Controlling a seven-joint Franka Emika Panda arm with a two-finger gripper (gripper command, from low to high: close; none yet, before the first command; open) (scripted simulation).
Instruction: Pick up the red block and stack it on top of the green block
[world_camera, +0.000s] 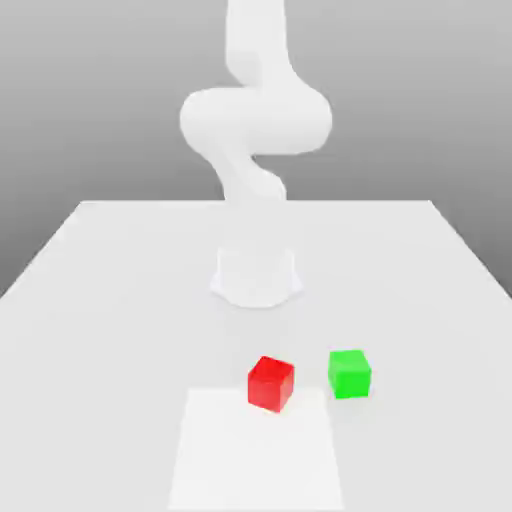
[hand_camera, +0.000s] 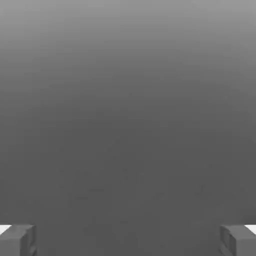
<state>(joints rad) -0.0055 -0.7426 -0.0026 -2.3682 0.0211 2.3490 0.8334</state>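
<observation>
Red block (world_camera: 271, 383) nearest, green block (world_camera: 349, 373) beside, apart

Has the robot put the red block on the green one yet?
Not yet. Nothing looks done: the red block sits on the table, beside the green block and apart from it. The gripper is open with nothing between its fingers. Grabbing, lifting and stacking are all left.

we see our white arm (world_camera: 255, 120) rising from its base, bent back on itself; our gripper (hand_camera: 128, 240) has its fingers (hand_camera: 17, 240) spread wide, holding nothing.
</observation>
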